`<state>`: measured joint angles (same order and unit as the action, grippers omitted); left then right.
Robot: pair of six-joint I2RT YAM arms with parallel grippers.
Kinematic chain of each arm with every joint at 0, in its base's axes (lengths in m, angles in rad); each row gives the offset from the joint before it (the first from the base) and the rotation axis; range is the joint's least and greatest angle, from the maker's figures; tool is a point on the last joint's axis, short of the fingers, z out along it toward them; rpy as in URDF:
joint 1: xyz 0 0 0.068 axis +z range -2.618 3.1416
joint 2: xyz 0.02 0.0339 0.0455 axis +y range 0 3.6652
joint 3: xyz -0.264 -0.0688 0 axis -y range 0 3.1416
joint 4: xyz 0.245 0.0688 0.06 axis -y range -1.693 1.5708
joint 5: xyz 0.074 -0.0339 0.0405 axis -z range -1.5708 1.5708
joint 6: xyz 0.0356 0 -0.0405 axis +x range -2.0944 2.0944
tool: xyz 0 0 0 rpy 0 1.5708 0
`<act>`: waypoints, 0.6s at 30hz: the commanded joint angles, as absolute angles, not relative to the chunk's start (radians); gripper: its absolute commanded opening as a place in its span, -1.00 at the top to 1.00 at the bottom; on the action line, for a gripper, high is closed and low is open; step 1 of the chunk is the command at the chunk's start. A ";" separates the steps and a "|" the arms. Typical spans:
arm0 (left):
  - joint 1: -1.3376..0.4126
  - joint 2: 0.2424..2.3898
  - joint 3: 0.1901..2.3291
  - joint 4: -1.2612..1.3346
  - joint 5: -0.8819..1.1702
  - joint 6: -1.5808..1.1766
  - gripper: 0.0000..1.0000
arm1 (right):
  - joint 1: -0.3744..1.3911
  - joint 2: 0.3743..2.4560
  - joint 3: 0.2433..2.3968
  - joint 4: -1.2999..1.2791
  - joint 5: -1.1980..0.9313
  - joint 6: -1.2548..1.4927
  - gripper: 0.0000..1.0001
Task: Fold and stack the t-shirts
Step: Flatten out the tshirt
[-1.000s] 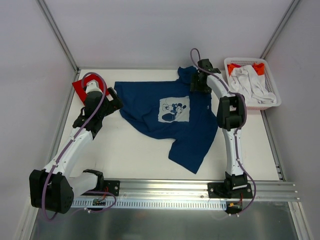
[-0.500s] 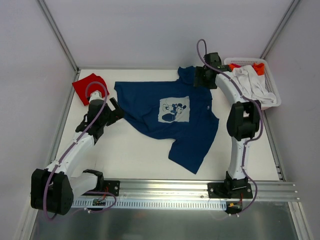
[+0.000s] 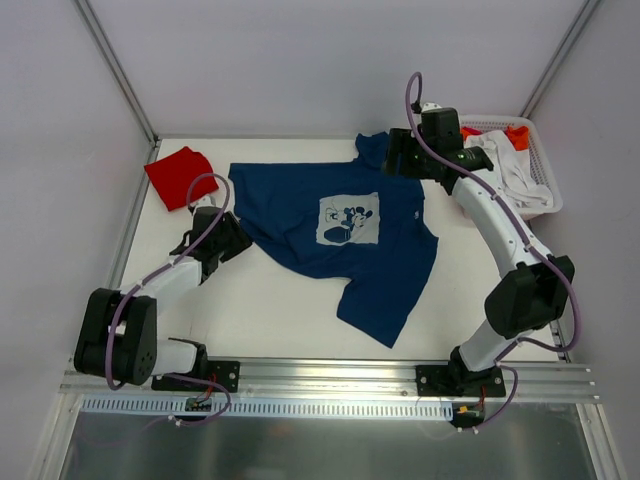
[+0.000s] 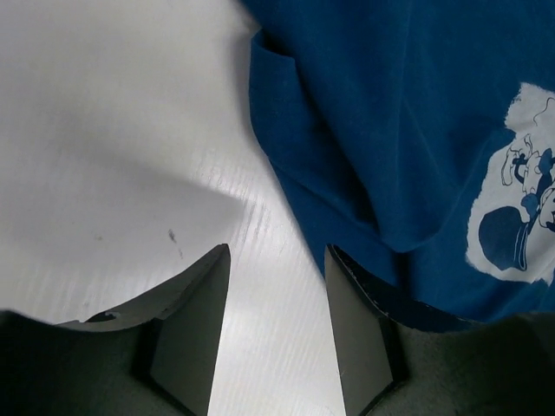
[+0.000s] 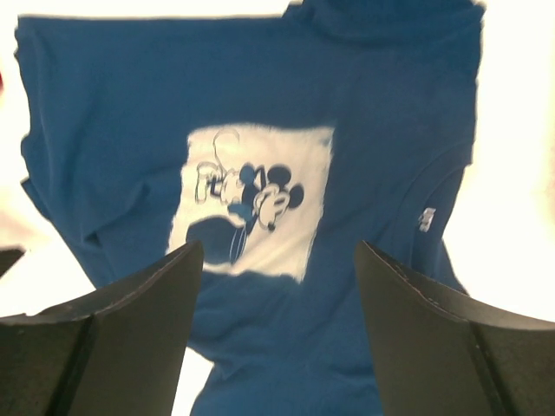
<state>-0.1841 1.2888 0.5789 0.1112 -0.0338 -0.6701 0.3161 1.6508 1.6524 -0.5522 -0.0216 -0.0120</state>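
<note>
Both arms have just shifted. The left arm has drawn back toward its base, so the left tool [image 3: 228, 235] no longer sits over the far-left corner. The bright red t-shirt [image 3: 178, 175] there now shows whole, a compact bundle that looks already folded, though from above I can't be sure how neat it is. The tool now lies low at the left edge of the navy blue t-shirt [image 3: 335, 230]. That shirt is spread chest-up in the middle of the white table [image 3: 280, 310], pale square cartoon print [image 3: 350, 218] uppermost, its near-right part trailing toward the rail in a crumpled tongue. In the left wrist view the tool's fingers [image 4: 195, 321] stand a little apart with bare table between them and the shirt's hem just to their right — holding nothing.

The right arm has swung its elbow out wide to the right, while the right tool [image 3: 405, 160] has stayed about the shirt's far-right corner, near the white slatted plastic basket [image 3: 555, 205]. Its wrist view looks down across the whole print, fingers [image 5: 139, 321] spread wide and empty.

My reading: the red one is finished with and the arms are setting up on the navy one, a tool at each side — its folding has not begun. The creases along its left edge will likely want a clean pinch first.
</note>
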 commanded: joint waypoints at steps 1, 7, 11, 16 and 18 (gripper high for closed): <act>-0.190 1.356 0.604 0.251 0.005 -0.673 0.04 | 0.330 1.562 1.594 -0.537 -0.046 -0.002 -0.48; -0.184 1.477 0.635 0.305 0.038 -0.675 0.05 | 0.339 1.503 1.536 -0.522 -0.055 0.029 -0.48; -0.178 1.488 0.618 0.304 0.025 -0.731 0.16 | 0.341 1.477 1.508 -0.514 -0.055 0.032 -0.48; -0.179 1.460 0.572 0.319 0.051 -0.779 0.31 | 0.341 1.473 1.503 -0.514 -0.051 0.035 -0.48; -0.179 1.460 0.569 0.318 0.049 -0.781 0.42 | 0.341 1.473 1.502 -0.509 -0.057 0.037 -0.48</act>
<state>-0.1822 1.4895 0.5865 0.2821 0.0280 -0.7460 0.3328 1.5135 1.5070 -0.5419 -0.0425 0.0204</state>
